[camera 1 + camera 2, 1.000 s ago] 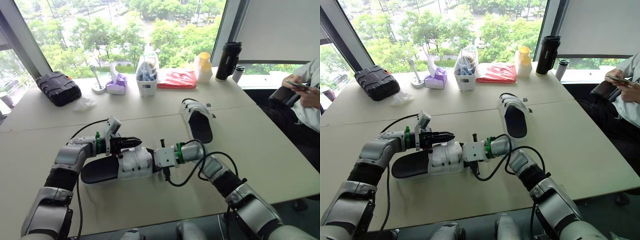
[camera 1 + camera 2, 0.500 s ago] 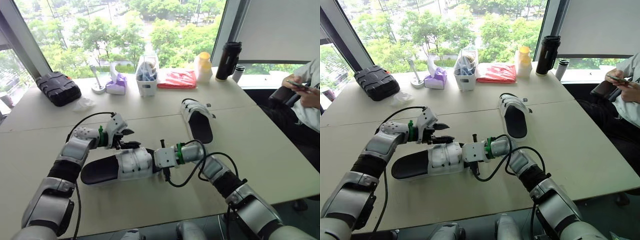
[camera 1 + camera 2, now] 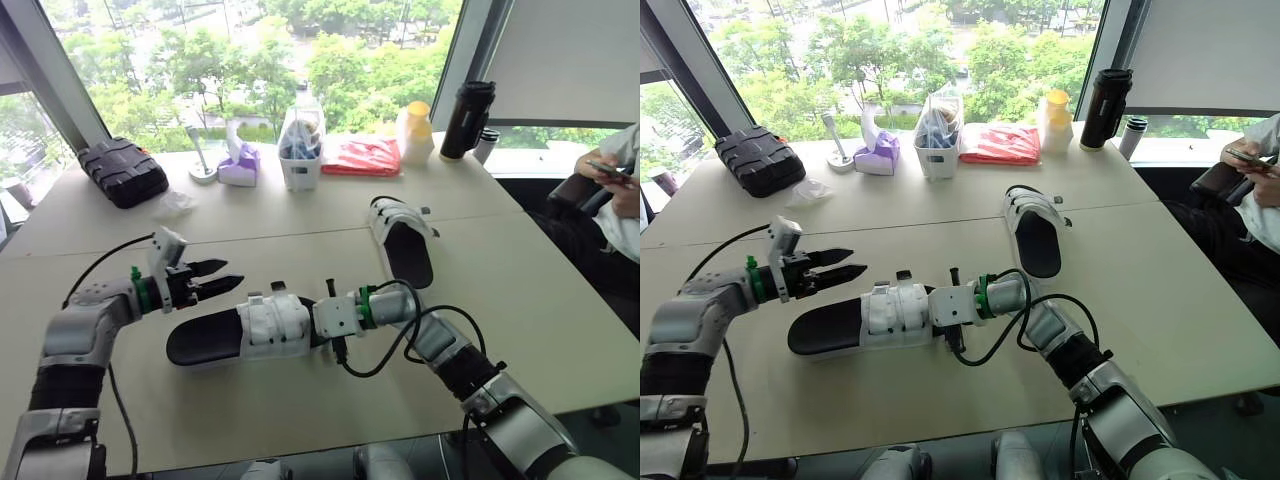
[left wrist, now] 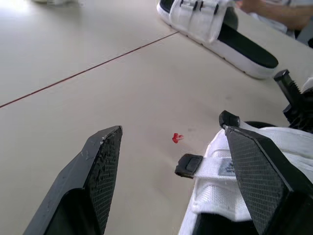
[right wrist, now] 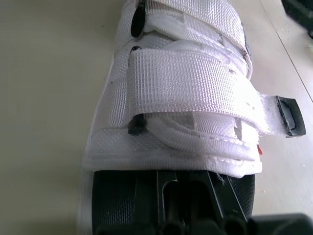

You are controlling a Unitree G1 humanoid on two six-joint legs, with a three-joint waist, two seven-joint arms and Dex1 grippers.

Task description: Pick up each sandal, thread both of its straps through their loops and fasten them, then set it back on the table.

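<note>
The near sandal (image 3: 240, 335), black sole with white straps, lies on the table (image 3: 300, 410). My right gripper (image 3: 318, 322) is shut on its toe end. In the right wrist view its straps (image 5: 188, 78) lie across the upper, and one strap tab (image 5: 286, 110) sticks out sideways. My left gripper (image 3: 225, 274) hangs open just left of the straps, touching nothing. Its fingers (image 4: 105, 166) stand wide apart, with the strap's edge (image 4: 215, 166) beside one. The second sandal (image 3: 405, 240) lies farther back on the right, its straps across the upper.
Along the window edge stand a black case (image 3: 122, 172), a tissue box (image 3: 238, 165), a white bin (image 3: 300, 160), a red packet (image 3: 362, 157), a yellow-lidded bottle (image 3: 415, 133) and a black tumbler (image 3: 466, 120). A seated person (image 3: 615, 180) is at far right.
My left gripper has let go of the strap area, opened and drawn back to the left of the sandal. The right gripper still holds the toe end; the camera shifted slightly.
</note>
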